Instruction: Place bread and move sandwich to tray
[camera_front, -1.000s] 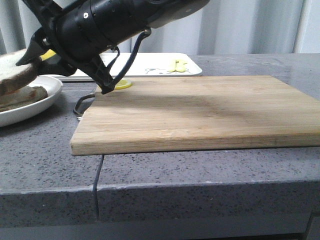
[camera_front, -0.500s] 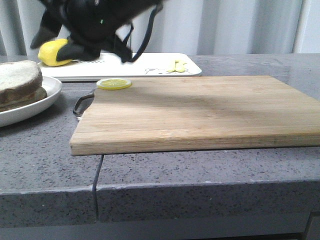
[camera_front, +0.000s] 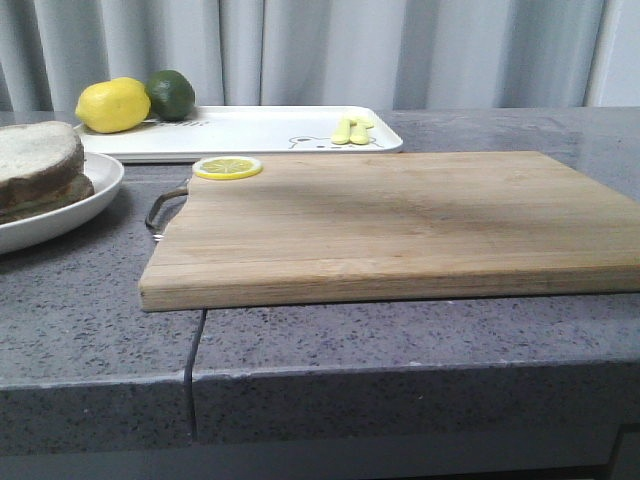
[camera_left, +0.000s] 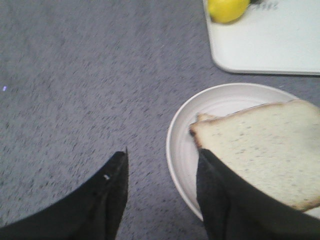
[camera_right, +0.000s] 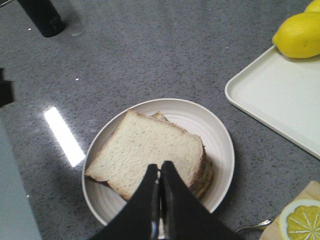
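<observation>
At the far left of the front view, the round white plate (camera_front: 70, 205) is seen on the grey speckled bench (camera_front: 320, 340), cut off by the frame edge. The sandwich (camera_front: 40, 170) is stacked on it, with the slice of bread (camera_right: 147, 152) laid on top as its upper layer, pale face up and dark crust at the edges. A lower brown-crusted slice is seen beneath it in the right wrist view. No egg can be made out.

Behind the plate, the white tray (camera_front: 250, 135) is set flat on the bench, apart from the plate. A lemon (camera_front: 112, 105) and a lime (camera_front: 171, 93) are rested at its left end, touching each other. A small line drawing and a pale yellow object (camera_front: 352, 130) are seen toward its right end.

To the right of the plate, the wooden cutting board (camera_front: 400, 225) is laid on the bench, a lemon slice (camera_front: 228, 167) at its back left corner and a metal handle (camera_front: 165, 210) at its left end.

No arm is shown in the front view. In the left wrist view, the left fingers (camera_left: 162, 195) are spread wide with nothing between them, one over the bare bench, the other over the plate and the edge of the bread. In the right wrist view, the right fingers (camera_right: 160, 192) are pressed together with nothing held, seen above the sandwich.
</observation>
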